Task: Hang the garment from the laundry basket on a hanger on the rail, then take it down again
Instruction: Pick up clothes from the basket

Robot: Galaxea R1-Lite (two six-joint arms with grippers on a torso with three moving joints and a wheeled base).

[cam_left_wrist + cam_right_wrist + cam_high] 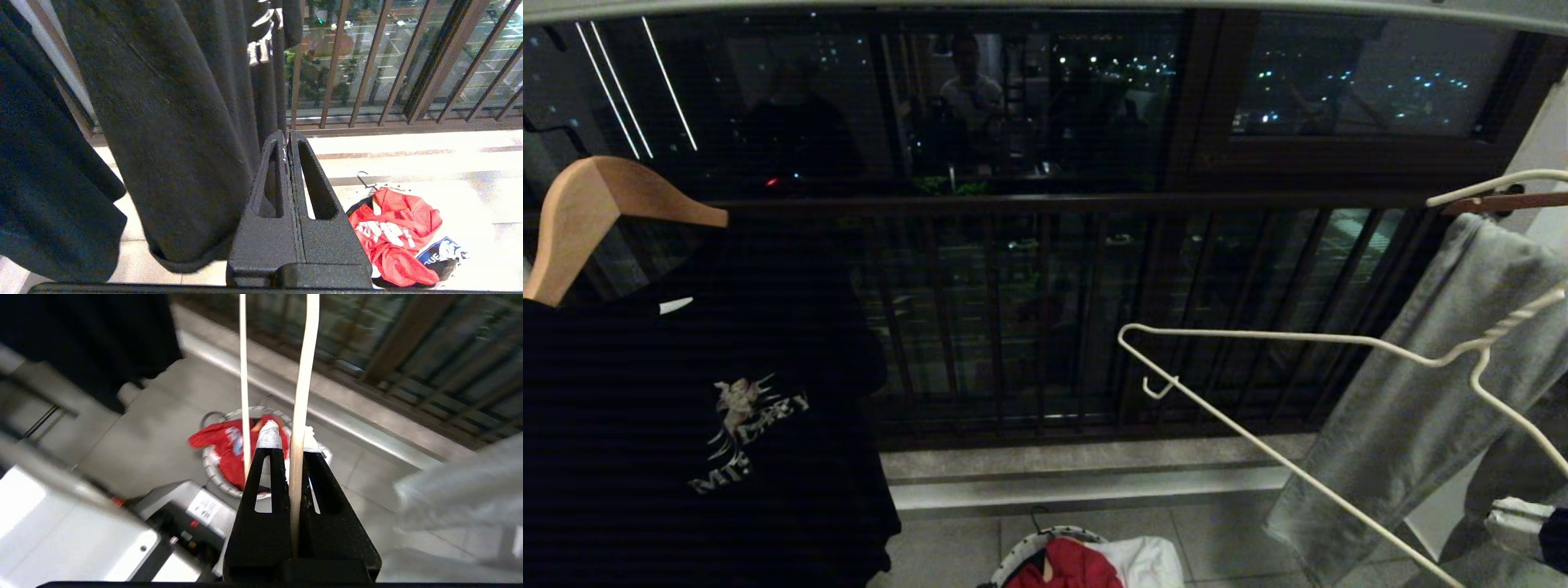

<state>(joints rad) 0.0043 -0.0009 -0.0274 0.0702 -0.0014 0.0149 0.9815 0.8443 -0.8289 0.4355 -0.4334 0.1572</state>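
Note:
The red garment point(1062, 567) lies crumpled in the round laundry basket point(1013, 559) on the floor tiles; both wrist views also show the garment point(394, 232) point(229, 445) and the basket's white woven rim point(212, 471). A thin white wire hanger point(1258, 335) is held out in mid-air on the right, above and to the right of the basket. My right gripper point(289, 439) is shut on one wire of the hanger point(304, 375). My left gripper point(287, 136) is shut and empty, low beside hanging black clothes. A light-grey bar, the rail point(1462, 15), runs along the top.
A black printed T-shirt point(686, 408) hangs on a wooden hanger point(588, 204) at the left. Grey trousers point(1437, 392) hang at the right. Dark window railing bars point(1029, 327) stand behind. A white shirt point(1147, 563) shares the basket. My own base point(81, 539) sits near the basket.

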